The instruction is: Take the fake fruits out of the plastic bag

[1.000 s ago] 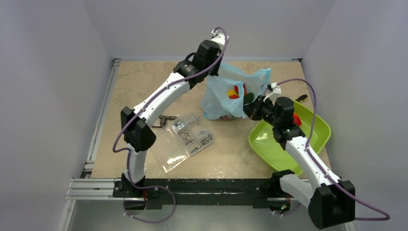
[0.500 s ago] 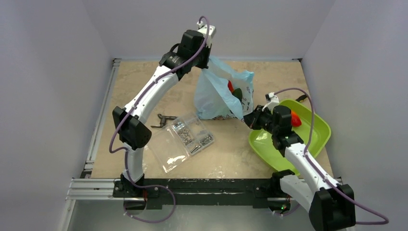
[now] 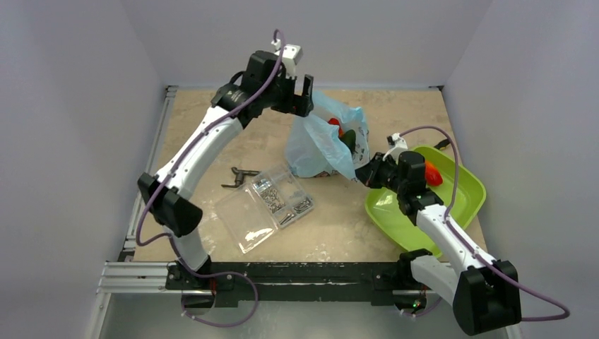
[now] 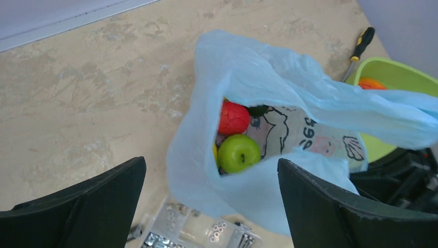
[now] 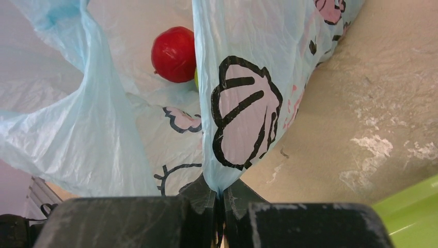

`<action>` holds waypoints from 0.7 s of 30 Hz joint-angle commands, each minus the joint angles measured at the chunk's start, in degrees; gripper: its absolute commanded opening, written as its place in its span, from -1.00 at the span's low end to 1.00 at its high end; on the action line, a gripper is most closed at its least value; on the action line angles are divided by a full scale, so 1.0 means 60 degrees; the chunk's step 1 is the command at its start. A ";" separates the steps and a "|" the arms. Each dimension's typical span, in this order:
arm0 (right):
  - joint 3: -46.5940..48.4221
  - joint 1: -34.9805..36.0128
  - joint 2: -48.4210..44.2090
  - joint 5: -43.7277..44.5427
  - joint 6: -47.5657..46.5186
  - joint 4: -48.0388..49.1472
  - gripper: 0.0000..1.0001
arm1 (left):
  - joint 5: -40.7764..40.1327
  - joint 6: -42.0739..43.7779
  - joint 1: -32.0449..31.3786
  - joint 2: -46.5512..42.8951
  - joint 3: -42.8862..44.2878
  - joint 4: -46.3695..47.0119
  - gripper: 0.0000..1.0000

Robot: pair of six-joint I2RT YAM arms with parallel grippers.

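Directions are read from above, with the arm bases at 6 o'clock.

1. The plastic bag [image 3: 314,145] stands on the desk [image 3: 233,157] at about 1 o'clock from the desk centre. Its mouth is open and faces up.
2. The left jaws stand wide apart and grasp nothing. They hang by the bag's far left corner at 10 to 11 o'clock. In the left wrist view both fingers [image 4: 93,206] frame the open mouth.
3. Inside the bag lie a red fruit [image 4: 233,118], a light green round fruit [image 4: 238,153] just beside it, and a dark green fruit [image 4: 257,109] partly hidden by the bag wall. A sliver of yellow shows at the left of the green one; its shape cannot be told.
4. The right jaws are clenched on a fold of the bag's printed wall at the bag's 4 o'clock corner, well above the desk.
5. The lime-green tray [image 3: 395,212] lies at 3 to 4 o'clock, beside the bag. An orange-red fruit [image 3: 432,175] rests in it.
6. The clear compartment box [image 3: 272,205] lies at 7 o'clock from the bag. A screwdriver [image 4: 361,44] lies at the tray's far rim.
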 commanded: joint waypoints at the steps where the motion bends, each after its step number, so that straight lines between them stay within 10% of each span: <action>1: 0.0600 0.0087 0.0020 -0.0282 -0.0152 0.0216 -1.00 | -0.0076 -0.1355 0.0055 -0.2279 -0.1365 0.0918 1.00; 9: 0.0682 0.0196 0.0142 -0.0389 -0.0114 0.0319 -1.00 | 0.0830 -0.4518 -0.0285 -0.4462 -0.5687 0.4199 1.00; 21: 0.0699 0.0466 -0.0188 -0.0241 0.0140 0.0263 -1.00 | -0.1799 -0.5118 -0.2030 -0.2202 -0.4916 0.3099 0.82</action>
